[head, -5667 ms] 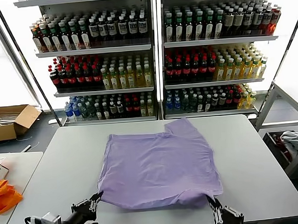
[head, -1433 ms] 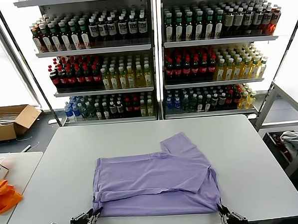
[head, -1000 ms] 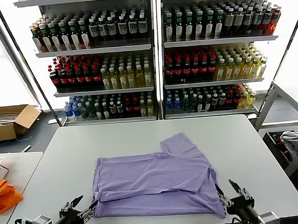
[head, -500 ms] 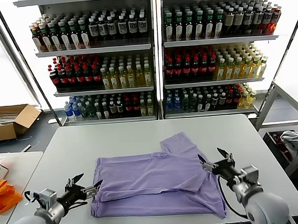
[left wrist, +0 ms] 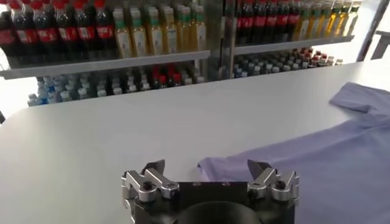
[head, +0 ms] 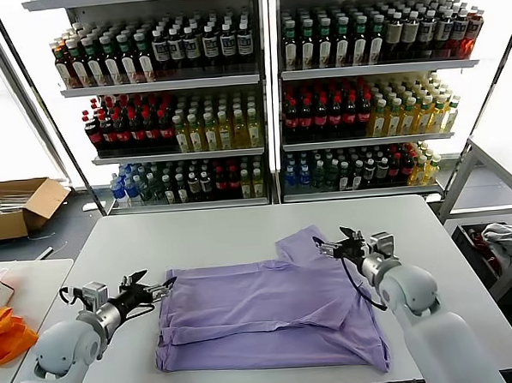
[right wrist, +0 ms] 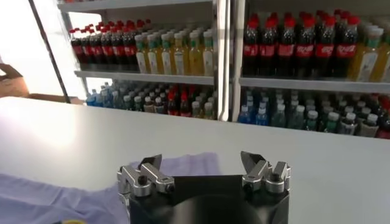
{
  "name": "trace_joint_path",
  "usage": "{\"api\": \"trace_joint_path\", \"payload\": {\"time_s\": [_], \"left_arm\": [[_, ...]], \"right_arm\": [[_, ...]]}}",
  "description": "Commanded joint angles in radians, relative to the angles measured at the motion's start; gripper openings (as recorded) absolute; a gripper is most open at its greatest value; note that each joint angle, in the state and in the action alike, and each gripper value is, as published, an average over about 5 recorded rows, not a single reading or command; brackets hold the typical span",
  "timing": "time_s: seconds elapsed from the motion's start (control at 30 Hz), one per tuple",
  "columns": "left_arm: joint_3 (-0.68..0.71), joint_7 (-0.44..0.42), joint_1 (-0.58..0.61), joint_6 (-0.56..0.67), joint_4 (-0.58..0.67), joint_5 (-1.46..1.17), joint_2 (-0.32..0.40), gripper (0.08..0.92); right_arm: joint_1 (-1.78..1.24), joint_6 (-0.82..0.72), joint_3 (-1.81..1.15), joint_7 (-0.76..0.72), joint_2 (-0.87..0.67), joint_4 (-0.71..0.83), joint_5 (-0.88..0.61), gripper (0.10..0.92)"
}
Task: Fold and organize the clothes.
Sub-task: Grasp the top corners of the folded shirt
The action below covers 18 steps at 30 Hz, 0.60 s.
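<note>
The lavender T-shirt lies on the grey table, its near part folded back over itself, one sleeve sticking out at the far right. My left gripper is open and empty, just left of the shirt's far left corner; that corner shows in the left wrist view between the open jaws of the left gripper. My right gripper is open and empty, over the sleeve. In the right wrist view the right gripper has the sleeve's edge just ahead of it.
Shelves of bottles stand behind the table. An orange fabric lies on a side table at the left, a cardboard box on the floor beyond. A white-grey cloth pile sits at the right.
Both grippers let go of the shirt's near corners, opened and moved away from me along the shirt's sides to its far left corner and its sleeve. The near part lies folded back.
</note>
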<state>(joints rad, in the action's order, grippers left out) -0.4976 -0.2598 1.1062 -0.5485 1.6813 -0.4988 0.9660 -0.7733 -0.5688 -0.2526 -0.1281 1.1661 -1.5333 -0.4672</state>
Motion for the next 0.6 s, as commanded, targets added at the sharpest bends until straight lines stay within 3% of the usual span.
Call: {"api": "trace_joint_path", "payload": {"time_s": [0.03,0.5,0.6], "left_arm": [[0.089,0.01,-0.147,0.003,-0.151,-0.033,-0.003,0.822],[0.103,-0.003,-0.099,0.001,-0.145,-0.039,0.028,0.823],[0.105,-0.006,-0.088,-0.001,-0.132,-0.048,0.029,0.82]], "right_arm": [[0.183,-0.011,0.076,-0.008,0.073,0.265,0.01,0.823],[0.186,-0.011,0.11,-0.01,0.087,0.309,0.059,0.82],[0.165,-0.011,0.116,-0.007,0.085,0.303,0.065,0.787]]}}
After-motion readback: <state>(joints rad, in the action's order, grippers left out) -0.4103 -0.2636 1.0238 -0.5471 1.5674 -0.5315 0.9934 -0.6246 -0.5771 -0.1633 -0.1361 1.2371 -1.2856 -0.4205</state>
